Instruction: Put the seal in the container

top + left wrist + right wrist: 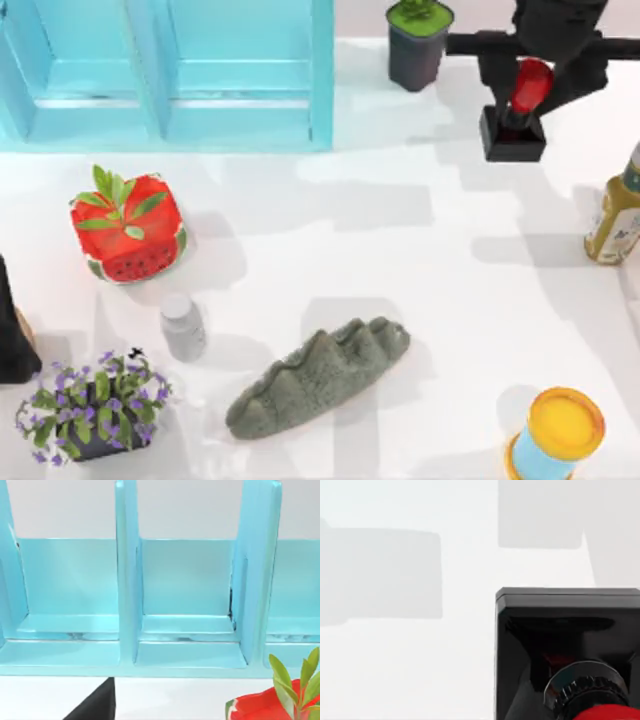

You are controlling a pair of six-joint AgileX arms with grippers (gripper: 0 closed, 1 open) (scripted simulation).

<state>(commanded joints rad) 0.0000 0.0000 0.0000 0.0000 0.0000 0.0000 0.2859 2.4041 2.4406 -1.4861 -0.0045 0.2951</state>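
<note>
The smooth white tabletop (400, 230) holds a big shiny blue container (170, 75) at the far left, and at the far right the right gripper (528, 85) has its fingers pressed around the glossy red round knob of the seal (514, 125), whose square black block is in the air above the tabletop, while the left gripper (10, 330) rests at the left edge.

- Container (170, 70): cut off by the top view's upper edge; far compartments unseen.
- Seal (515, 115): upper end of the red knob hidden under the right gripper (540, 60); finger contact cannot be told.
- Bottle (615, 215): cropped at the right edge.
- Yellow-lidded can (555, 435): bottom cut off.
- Left arm (12, 330): mostly off-frame, possibly parked.
</note>
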